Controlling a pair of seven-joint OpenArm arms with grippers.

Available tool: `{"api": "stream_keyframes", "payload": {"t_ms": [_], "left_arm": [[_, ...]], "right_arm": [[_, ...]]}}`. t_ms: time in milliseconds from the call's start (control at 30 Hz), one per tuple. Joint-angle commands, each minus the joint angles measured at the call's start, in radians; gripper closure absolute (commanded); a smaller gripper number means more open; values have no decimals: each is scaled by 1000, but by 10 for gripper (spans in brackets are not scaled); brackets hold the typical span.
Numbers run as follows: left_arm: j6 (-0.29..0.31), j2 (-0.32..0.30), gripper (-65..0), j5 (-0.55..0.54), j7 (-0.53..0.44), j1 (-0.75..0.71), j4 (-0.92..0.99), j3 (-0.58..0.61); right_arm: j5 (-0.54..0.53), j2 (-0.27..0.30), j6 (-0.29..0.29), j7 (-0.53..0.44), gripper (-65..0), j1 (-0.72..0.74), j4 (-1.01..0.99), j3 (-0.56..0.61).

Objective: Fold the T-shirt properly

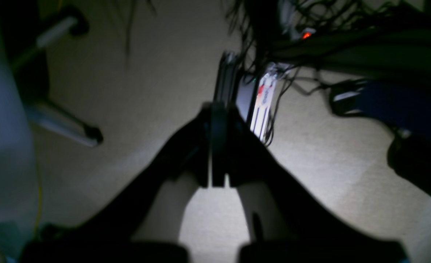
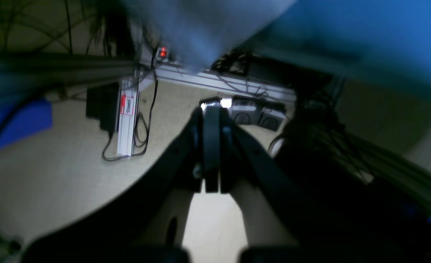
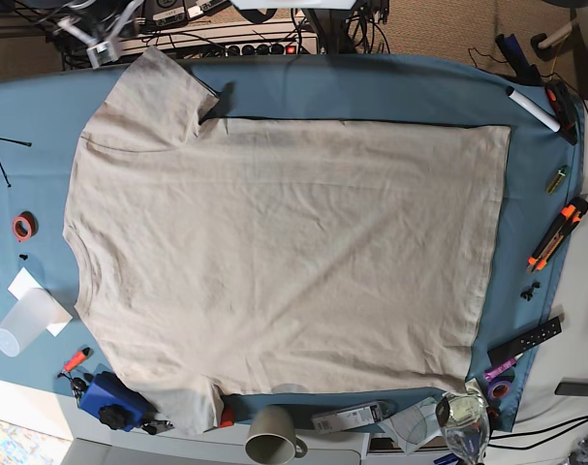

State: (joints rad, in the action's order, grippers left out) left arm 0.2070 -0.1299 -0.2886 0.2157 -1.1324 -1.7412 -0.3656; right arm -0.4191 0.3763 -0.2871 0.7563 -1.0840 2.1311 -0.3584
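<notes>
Tool tips of both arms, left (image 1: 218,146) and right (image 2: 211,146), are closed, empty, off the counter (image 3: 371,82); shirt (image 3: 284,262) lies flat.

T-shirt (image 3: 284,262) lies flat across the table cloth (image 3: 371,87), collar end at base-view left, hem at right. Left of it: tape roll (image 3: 22,226), plastic cup (image 3: 22,325). Below its near edge: mug (image 3: 271,435). Right of the hem: utility knife (image 3: 557,233), remote (image 3: 526,339); marker (image 3: 533,108) toward top right.
</notes>
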Motion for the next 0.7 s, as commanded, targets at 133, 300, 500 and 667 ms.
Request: {"api": "stream_keyframes", "payload": {"t_ms": [133,300,500,667], "left_arm": [[1,-4,0,-3,-2,-53,-147,-4],[1,-4,0,-3,13,-50,-198,-4],[1,-4,0,-4,13,-50,-200,-4],[1,-4,0,-4,13,-50,-200,-4]], "right_arm": [[-71,-44,-8,-15,0,-10,133,-172],[23,-55,-7,-11,0,19,162,-234],[130,-55,-7,19,0,39,162,-235],[134,-55,-4,14,-250,40,162,-235]]}}
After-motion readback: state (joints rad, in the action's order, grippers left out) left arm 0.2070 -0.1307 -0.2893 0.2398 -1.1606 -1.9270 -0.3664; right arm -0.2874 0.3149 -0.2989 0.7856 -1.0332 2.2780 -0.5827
